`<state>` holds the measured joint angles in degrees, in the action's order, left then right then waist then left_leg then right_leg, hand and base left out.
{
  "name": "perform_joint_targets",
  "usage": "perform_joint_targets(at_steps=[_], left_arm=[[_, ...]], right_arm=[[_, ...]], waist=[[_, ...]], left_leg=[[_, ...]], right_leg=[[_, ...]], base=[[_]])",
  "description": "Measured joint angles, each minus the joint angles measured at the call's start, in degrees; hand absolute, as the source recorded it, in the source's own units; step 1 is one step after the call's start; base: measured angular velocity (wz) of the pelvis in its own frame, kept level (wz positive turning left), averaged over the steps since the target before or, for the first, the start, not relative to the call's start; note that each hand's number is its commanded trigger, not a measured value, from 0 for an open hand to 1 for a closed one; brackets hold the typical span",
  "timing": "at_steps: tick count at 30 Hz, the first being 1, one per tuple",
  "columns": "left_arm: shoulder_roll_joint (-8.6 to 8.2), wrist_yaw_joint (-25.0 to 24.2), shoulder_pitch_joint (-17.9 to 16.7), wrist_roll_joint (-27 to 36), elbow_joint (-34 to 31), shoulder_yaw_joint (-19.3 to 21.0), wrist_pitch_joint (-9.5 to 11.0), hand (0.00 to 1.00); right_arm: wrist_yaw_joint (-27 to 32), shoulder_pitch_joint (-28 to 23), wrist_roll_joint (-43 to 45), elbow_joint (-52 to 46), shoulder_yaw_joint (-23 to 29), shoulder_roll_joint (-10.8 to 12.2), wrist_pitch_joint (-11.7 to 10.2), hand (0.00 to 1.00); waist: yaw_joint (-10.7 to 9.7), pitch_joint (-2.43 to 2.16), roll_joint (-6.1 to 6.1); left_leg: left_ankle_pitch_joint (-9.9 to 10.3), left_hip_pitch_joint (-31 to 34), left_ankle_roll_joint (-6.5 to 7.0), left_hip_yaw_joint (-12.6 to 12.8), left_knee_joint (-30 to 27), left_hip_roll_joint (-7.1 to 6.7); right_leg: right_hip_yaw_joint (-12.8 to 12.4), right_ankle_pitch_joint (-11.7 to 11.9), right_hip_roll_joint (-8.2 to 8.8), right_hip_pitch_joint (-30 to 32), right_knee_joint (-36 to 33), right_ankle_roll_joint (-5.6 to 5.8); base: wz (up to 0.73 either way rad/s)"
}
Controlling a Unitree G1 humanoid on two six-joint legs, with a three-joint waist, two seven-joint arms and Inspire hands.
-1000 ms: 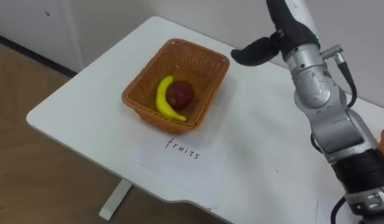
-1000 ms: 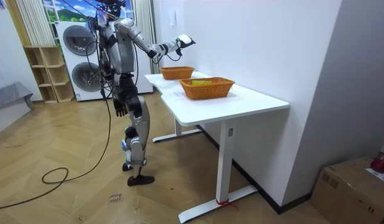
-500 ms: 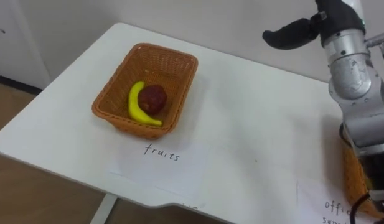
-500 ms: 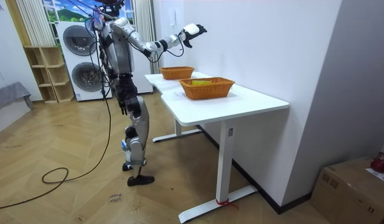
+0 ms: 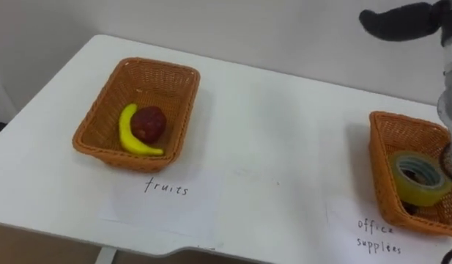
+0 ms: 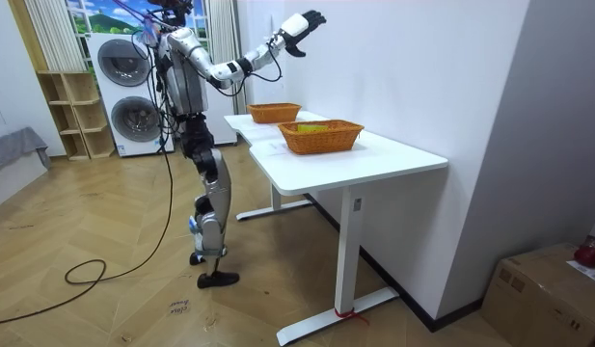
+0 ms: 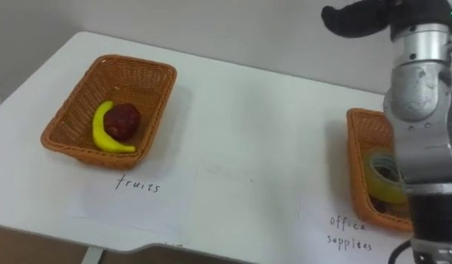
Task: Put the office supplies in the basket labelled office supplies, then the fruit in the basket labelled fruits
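- Higher than a second ago, the right hand (image 5: 401, 20) now hangs well above the table (image 5: 284, 125). The head camera has also swung to the robot's right.
- Its fingers are loosely spread and hold nothing, which the room view confirms.
- Nearest, below the hand and a little toward the robot, is the office basket (image 5: 383, 128), with a roll of tape (image 5: 416, 178) lying flat inside. The forearm and the picture's edge hide part of it, so I cannot tell what else it holds.
- A handwritten label sheet (image 5: 379, 231) lies at the basket's near side.
- Left of the hand, the tabletop between the baskets carries only a second label sheet (image 5: 167, 194).
- Farthest, well off to the hand's left, the fruit basket (image 5: 183, 73) holds a banana (image 5: 130, 136) touching a dark red fruit (image 5: 147, 123).
- Judging by this, the sorting looks finished or nearly so: every visible item sits in a basket, and no loose piece remains on the table in sight.
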<state>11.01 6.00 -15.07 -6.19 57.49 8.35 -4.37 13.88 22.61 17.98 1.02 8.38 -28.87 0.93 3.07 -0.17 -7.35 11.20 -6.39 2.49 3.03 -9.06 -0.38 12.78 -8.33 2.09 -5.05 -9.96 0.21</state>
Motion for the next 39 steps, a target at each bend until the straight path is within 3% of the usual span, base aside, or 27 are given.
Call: perform_joint_targets(at_steps=[4, 11, 15, 18, 21, 28, 31, 35, 39], left_arm=[[-0.1, 0.04, -0.27, 1.18, 0.83, 1.65, 0.75, 0.0], [-0.04, 0.08, -0.76, 1.03, 2.22, 3.32, 0.67, 0.0], [-0.04, 0.79, -0.65, 1.08, 2.77, 3.31, 0.89, 0.0], [-0.13, 2.59, -0.64, 1.16, 2.81, 3.65, 1.27, 0.0], [-0.16, 4.08, -0.96, 1.93, 3.21, 3.82, 1.27, 0.0], [-0.24, 5.19, -2.56, 2.13, 3.22, 3.83, 0.94, 0.0], [-0.56, 5.89, -2.44, 2.16, 3.22, 3.85, 0.47, 0.0], [-0.97, 5.98, -2.96, 2.22, 2.6, 3.89, 0.29, 0.0], [-1.08, 6.12, -3.25, 2.32, 1.29, 3.9, 0.26, 0.0]], right_arm=[[1.75, -0.94, -5.13, 0.32, 3.15, -2.77, -0.11, 0.0], [6.51, -5.48, -6.4, 0.34, 11.48, -3.02, 0.05, 0.0], [9.2, -9.54, -7.3, 0.78, 12.3, -2.99, -0.23, 0.0], [10.99, -15.45, -9.32, 0.76, 14.01, -2.8, -0.32, 0.0], [12.04, -18.32, -12.72, 0.68, 15.12, -2.7, -0.31, 0.0], [20.67, -21.97, -25.04, 3.41, 21.72, -0.94, -1.44, 0.0], [24.74, -24.76, -31.81, 7.21, 23.55, 1.55, -1.85, 0.0], [28.47, -27.82, -41.81, 8.77, 24.92, 6.35, -2.01, 0.0], [31.48, -28.42, -43.95, 14.64, 25.05, 7.24, -2.26, 0.0]], waist=[[-2.08, 0.22, 0.35], [-5.55, -0.04, 0.04], [-6.18, -0.05, 0.02], [-6.1, -0.13, -0.08], [-6.57, 0.08, 0.31], [-7.64, 0.31, 0.68], [-7.69, 0.32, 0.68], [-8.7, 0.13, 1.72], [-9.33, -0.19, 2.84]], left_leg=[[0.13, -0.23, -0.05, 0.99, 0.67, 0.21], [0.41, -0.23, -0.44, 2.31, 0.8, 0.8], [0.52, -0.36, -0.56, 3.22, 0.8, 0.99], [0.63, -0.33, -0.58, 3.73, 1.09, 1.11], [0.72, -0.53, -0.58, 4.7, 1.44, 1.24], [1.08, -1.24, -0.92, 5.96, 1.34, 1.74], [1.28, -1.11, -1.0, 6.11, 1.5, 1.8], [1.35, -1.14, -0.86, 6.38, 1.38, 1.75], [1.38, -1.13, -0.84, 6.35, 1.44, 1.75]], right_leg=[[-0.84, 0.0, -0.25, 0.26, -0.01, 0.0], [-2.96, 0.01, -1.05, 1.39, -0.43, -0.03], [-3.38, 0.03, -1.24, 1.69, -0.65, -0.06], [-3.81, 0.06, -1.36, 1.94, -0.71, -0.1], [-4.94, 0.19, -1.56, 2.08, -0.69, -0.33], [-5.89, 0.37, -2.19, 2.03, -0.64, -0.62], [-6.19, 0.36, -2.31, 2.12, -0.55, -0.62], [-6.24, 0.36, -2.27, 2.2, -0.46, -0.62], [-6.26, 0.35, -2.29, 2.27, -0.54, -0.6]], base=[[-0.12], [-0.12], [-0.14], [-0.11], [-0.15], [-0.1], [-0.03], [-0.02], [0.0]])
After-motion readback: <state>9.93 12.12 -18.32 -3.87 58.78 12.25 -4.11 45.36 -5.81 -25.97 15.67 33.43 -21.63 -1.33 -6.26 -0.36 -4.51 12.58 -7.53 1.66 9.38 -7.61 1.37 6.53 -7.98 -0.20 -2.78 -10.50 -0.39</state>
